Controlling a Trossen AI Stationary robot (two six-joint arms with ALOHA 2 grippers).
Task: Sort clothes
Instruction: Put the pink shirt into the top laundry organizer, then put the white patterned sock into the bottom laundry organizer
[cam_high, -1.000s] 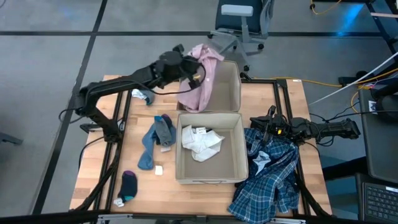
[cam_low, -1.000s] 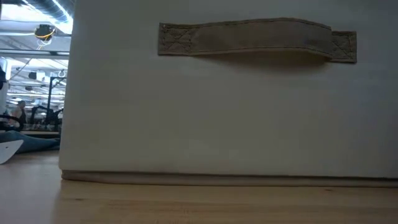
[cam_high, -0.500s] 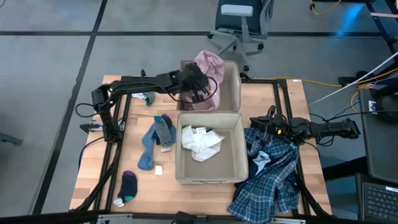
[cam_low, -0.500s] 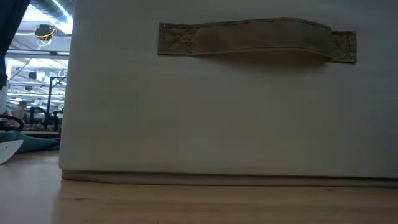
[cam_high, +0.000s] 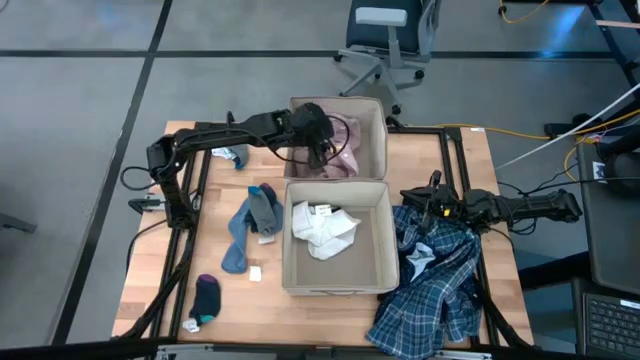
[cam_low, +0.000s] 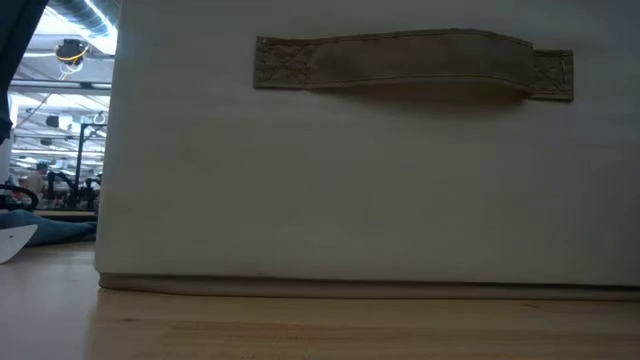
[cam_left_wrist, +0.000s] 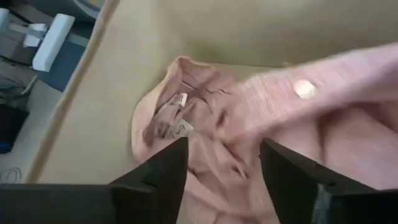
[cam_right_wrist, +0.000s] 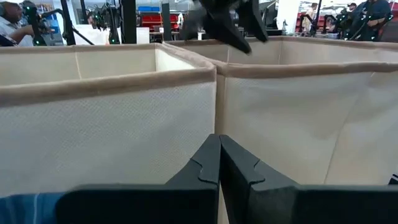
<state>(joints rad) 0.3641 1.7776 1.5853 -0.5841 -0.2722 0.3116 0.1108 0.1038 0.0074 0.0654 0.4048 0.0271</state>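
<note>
The pink shirt (cam_high: 340, 152) lies crumpled on the floor of the far beige bin (cam_high: 376, 118). My left gripper (cam_high: 318, 135) hangs open just above it; in the left wrist view its fingers (cam_left_wrist: 163, 177) stand apart over the pink shirt (cam_left_wrist: 249, 124). A white top (cam_high: 325, 228) lies in the near bin (cam_high: 386, 262). My right gripper (cam_high: 408, 198) is shut, with nothing between its fingers, at the far edge of the blue-white plaid shirt (cam_high: 435, 285), facing the bins' right walls (cam_right_wrist: 280, 118). Blue and grey socks (cam_high: 250, 225) lie left of the near bin.
A dark sock (cam_high: 207, 296) lies near the table's front left corner, and a small sock (cam_high: 228, 154) lies at the far left under the left arm. In the low view the near bin's front wall with its handle (cam_low: 410, 65) fills the picture. An office chair (cam_high: 385, 35) stands beyond the table.
My left gripper has carried the pink shirt from the far bin's left wall toward the table's right, over the bin, and gone down. It has let go. The shirt, bunched high at the gripper before, has fallen crumpled into the far bin.
</note>
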